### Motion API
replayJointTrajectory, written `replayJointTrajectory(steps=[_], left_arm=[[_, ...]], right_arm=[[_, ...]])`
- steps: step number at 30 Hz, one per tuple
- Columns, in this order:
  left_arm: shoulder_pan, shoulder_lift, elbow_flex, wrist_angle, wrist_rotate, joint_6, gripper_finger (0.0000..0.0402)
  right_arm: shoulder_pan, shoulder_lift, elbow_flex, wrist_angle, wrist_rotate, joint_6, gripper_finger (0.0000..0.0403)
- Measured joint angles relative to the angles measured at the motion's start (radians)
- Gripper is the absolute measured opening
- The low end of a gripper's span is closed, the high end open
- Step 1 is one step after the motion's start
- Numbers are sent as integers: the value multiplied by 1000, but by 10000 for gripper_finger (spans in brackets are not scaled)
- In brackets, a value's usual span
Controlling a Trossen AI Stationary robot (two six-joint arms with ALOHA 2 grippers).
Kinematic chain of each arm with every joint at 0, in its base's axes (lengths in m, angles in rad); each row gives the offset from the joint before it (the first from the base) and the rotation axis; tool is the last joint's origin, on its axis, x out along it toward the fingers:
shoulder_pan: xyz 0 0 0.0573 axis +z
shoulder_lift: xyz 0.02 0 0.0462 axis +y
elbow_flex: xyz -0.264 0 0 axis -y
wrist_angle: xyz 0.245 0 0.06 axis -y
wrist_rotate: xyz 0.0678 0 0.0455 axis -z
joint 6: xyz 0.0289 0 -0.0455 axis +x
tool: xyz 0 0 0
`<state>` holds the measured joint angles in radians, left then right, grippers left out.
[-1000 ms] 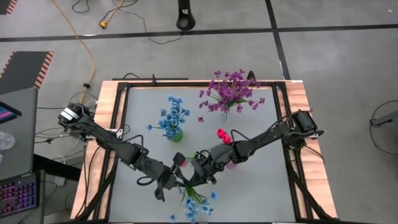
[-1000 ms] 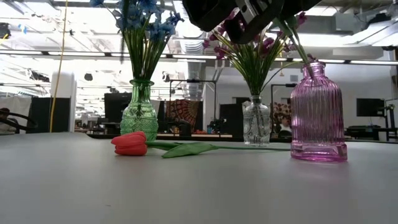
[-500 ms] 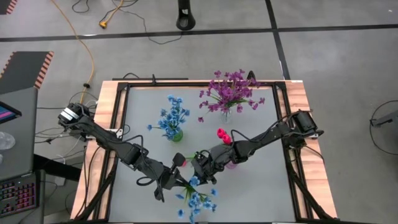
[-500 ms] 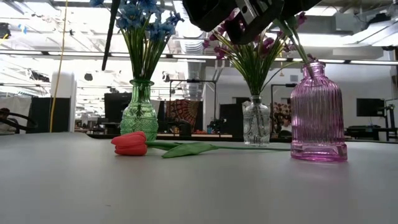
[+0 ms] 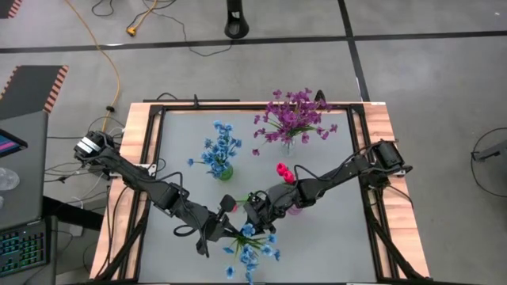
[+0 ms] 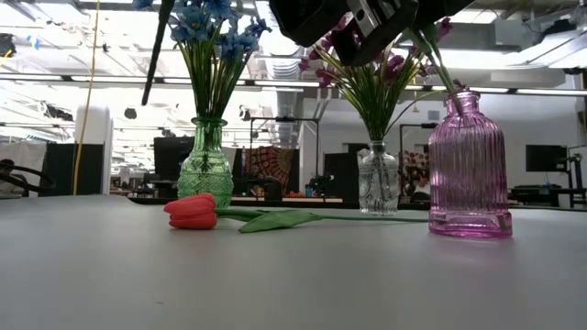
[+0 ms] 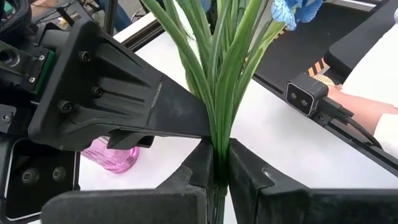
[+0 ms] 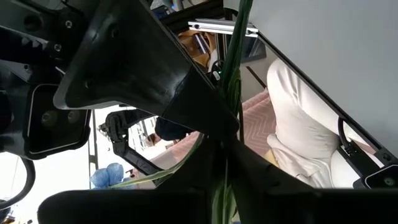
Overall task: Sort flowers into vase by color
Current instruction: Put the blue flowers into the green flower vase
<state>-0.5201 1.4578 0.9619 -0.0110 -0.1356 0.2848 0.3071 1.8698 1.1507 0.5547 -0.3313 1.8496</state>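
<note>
A blue flower sprig (image 5: 250, 247) on green stems hangs in the air over the table's near middle, its blue clusters spread toward the near edge. My left gripper (image 5: 230, 235) and my right gripper (image 5: 253, 222) meet there, the left shut on its stems, the right part open around them. A red tulip (image 6: 193, 211) lies on its side on the table. Blue flowers stand in a green vase (image 6: 205, 168), purple ones in a clear vase (image 6: 378, 179), and two pink-red buds (image 5: 283, 171) in a pink vase (image 6: 469, 170). My left gripper pinches the bundle of green stems (image 7: 219, 134) between its two fingers (image 7: 202, 165), with the stems and leaves fanning out beyond them. The sprig is lifted clear of the table. My right gripper has the same stems (image 8: 232, 74) between its fingers (image 8: 208, 158), right beside the left gripper's hold.
The green and clear vases stand in the table's far half; the pink vase is just behind my right arm. A raised black frame (image 5: 155, 158) runs round the grey table top. A person in white (image 8: 298, 134) sits beyond the near edge.
The blue sprig has shifted in the two grippers: its flower head has drawn in from the near edge toward them and spread wider. In the low view a thin dark line has come into sight at the top left.
</note>
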Motion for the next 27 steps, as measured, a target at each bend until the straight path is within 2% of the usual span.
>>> replayJointTrajectory(steps=[15, 22, 27], left_arm=[[0, 0, 0, 6, 2, -9, 18], [2, 0, 0, 1, -15, -14, 18], [1, 0, 0, 1, -13, -25, 18]], right_arm=[[29, 0, 0, 17, -48, -42, 132], [78, 0, 0, 27, -102, -55, 136], [116, 0, 0, 32, -101, -55, 136]])
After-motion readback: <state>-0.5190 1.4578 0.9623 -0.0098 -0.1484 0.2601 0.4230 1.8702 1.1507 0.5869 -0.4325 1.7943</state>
